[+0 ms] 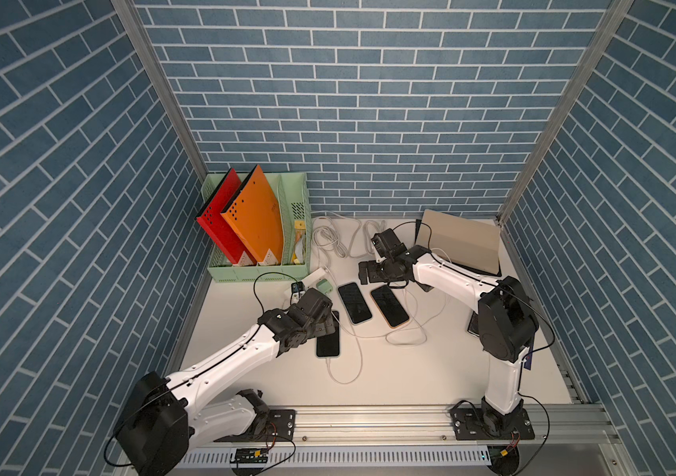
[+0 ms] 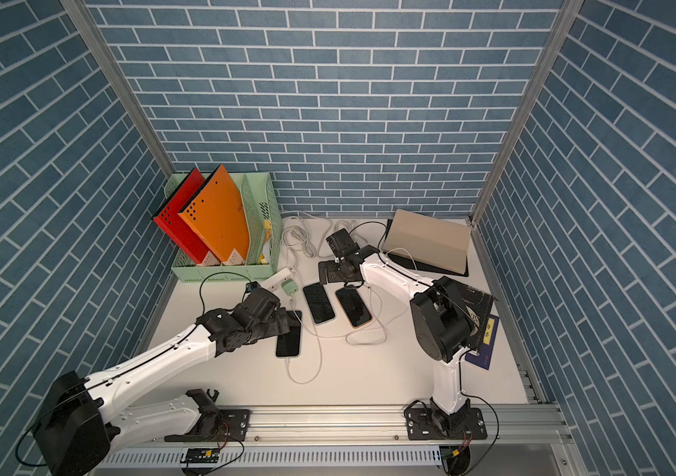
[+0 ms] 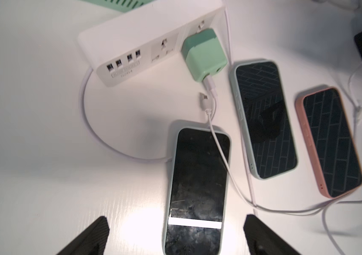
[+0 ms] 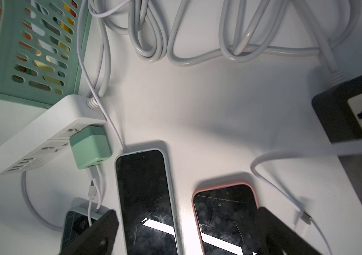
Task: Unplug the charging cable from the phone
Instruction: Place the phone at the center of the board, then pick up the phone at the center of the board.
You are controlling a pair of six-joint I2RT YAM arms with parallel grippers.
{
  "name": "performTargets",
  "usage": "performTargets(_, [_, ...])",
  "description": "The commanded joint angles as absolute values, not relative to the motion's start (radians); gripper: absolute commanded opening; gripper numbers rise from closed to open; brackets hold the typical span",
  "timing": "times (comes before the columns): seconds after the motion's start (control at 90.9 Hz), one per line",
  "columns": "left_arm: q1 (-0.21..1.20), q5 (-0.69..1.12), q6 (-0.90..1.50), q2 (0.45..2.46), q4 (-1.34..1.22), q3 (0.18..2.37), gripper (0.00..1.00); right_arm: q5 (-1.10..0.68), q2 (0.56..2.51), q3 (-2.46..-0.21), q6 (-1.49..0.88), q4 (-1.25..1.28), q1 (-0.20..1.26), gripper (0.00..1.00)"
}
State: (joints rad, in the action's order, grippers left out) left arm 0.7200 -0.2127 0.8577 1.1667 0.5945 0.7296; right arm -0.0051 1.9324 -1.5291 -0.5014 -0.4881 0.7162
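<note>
Beneath the left gripper point(image 3: 175, 217), the mint-cased phone point(image 1: 328, 345) was laid flat on the white table point(image 1: 431, 371), with the charging cable point(image 1: 343, 383) plugged into its end nearest the arm bases. The right gripper point(image 4: 186, 210) was positioned above the middle phone point(image 1: 354, 303) and the pink-cased phone point(image 1: 390, 306). Both grippers were spread wide, and nothing was grasped.

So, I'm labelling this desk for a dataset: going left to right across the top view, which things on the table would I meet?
red folder → orange folder → plugged-in phone → mint-cased phone → pink-cased phone → tan board. The green rack and the charger overlap their neighbours, so they are left out.
</note>
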Motion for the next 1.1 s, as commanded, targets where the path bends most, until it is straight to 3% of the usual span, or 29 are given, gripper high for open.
performTargets(0.0, [0.775,-0.207,0.895,1.21,0.587,0.712,1.0,-0.013,1.898,-1.514,-0.512,-0.464,0.714,0.99])
performTargets(0.517, [0.851,-0.195,0.787,1.457,0.508,0.776,1.0,-0.03,1.875,-1.454,-0.515,-0.425,0.71,0.99])
performTargets(1.089, [0.865,-0.235,0.764,1.573,0.52,0.815,1.0,-0.038,1.855,-1.418,-0.511,-0.405,0.702,1.0])
